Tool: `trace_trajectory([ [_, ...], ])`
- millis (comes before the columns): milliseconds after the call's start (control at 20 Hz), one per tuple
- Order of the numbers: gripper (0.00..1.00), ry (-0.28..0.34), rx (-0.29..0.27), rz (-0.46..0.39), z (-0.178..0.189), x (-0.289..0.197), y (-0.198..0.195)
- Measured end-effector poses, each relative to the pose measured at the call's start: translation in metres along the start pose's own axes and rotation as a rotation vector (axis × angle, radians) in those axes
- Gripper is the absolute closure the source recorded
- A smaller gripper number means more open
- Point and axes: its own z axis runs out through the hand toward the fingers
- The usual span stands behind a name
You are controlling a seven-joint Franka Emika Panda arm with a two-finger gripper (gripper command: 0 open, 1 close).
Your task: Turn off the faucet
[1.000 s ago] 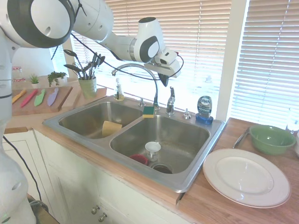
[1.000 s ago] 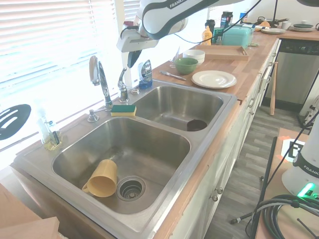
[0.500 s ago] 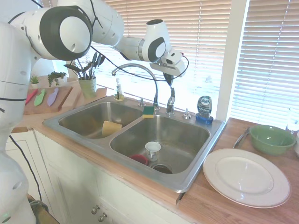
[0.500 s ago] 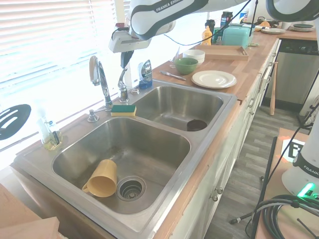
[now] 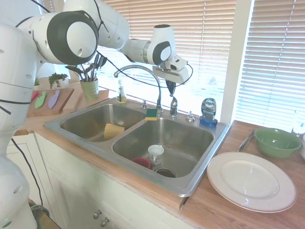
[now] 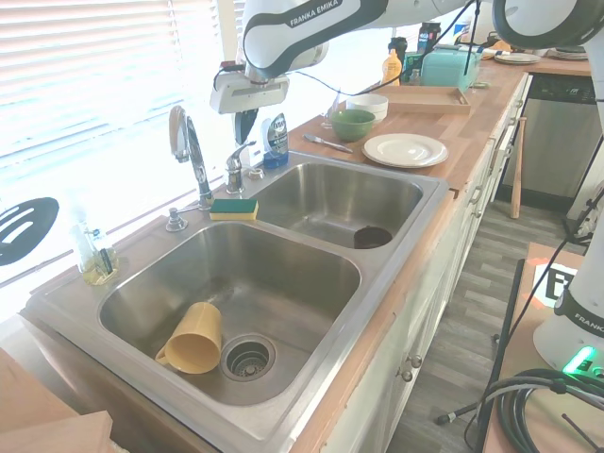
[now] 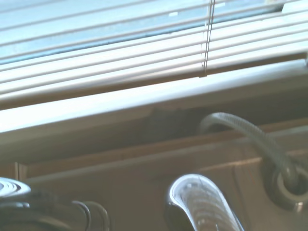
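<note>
My gripper (image 5: 171, 89), fingers pressed together, hovers just above the lever handle (image 5: 173, 105) of the faucet (image 5: 143, 74) behind the sink (image 5: 190, 183); an off-centre descent could slip past the rounded chrome lever.

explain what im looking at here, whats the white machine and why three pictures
The white machine is a robot arm; its gripper hangs just above the faucet's lever. Its fingers are shut, and it does not seem to hold anything.

Two pictures come from cameras on opposite sides of a kitchen sink. The third comes from a camera on the wrist: a blurry close-up of the window blinds and the chrome lever.

One basin holds a yellow cup. A sponge lies by the faucet, a blue soap bottle stands near it, and a white plate and green bowl sit on the counter.
</note>
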Motion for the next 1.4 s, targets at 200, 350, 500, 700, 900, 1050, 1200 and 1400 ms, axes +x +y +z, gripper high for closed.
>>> trace_trajectory([
  [200, 1.00, -0.014, -0.016, -0.002, 0.002, -0.001, 0.002],
  [350, 1.00, -0.025, -0.029, -0.003, 0.004, -0.003, 0.003],
  [500, 1.00, -0.042, -0.052, -0.004, 0.004, -0.006, 0.005],
  [700, 1.00, -0.053, -0.069, -0.001, 0.002, -0.007, 0.009],
  [900, 1.00, -0.058, -0.076, 0.000, -0.002, -0.011, 0.015],
  [1050, 1.00, -0.066, -0.088, 0.002, -0.008, -0.014, 0.023],
  [1200, 1.00, -0.099, -0.134, 0.004, -0.012, -0.025, 0.040],
  [1400, 1.00, -0.147, -0.198, 0.004, -0.007, -0.044, 0.066],
])
